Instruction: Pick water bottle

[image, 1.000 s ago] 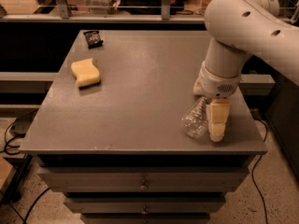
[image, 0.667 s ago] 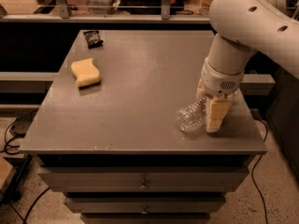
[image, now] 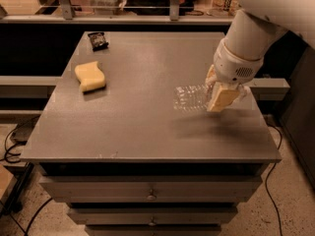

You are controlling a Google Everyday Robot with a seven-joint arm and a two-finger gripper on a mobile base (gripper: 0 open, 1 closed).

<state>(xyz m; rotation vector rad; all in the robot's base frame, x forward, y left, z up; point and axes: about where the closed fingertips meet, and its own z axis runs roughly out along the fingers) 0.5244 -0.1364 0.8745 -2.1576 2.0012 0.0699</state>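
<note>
The water bottle [image: 188, 97] is small, clear and crinkled. It lies sideways and sticks out to the left of my gripper [image: 213, 95]. The gripper's cream fingers [image: 222, 98] are shut on the bottle's right end and hold it a little above the right side of the grey table [image: 133, 127]. A blurred shadow lies on the table just below and in front of it. The bottle's cap is hidden behind the fingers. The white arm comes in from the upper right.
A yellow sponge [image: 90, 76] lies on the left part of the table. A small black packet [image: 98, 40] lies at the far left corner. Drawers sit under the tabletop. A ledge and railing run behind the table, and cables lie on the floor at the left.
The gripper has risen and moved back from the front right edge, with the bottle held in it. The bottle has left the table surface. The sponge and packet have not moved.
</note>
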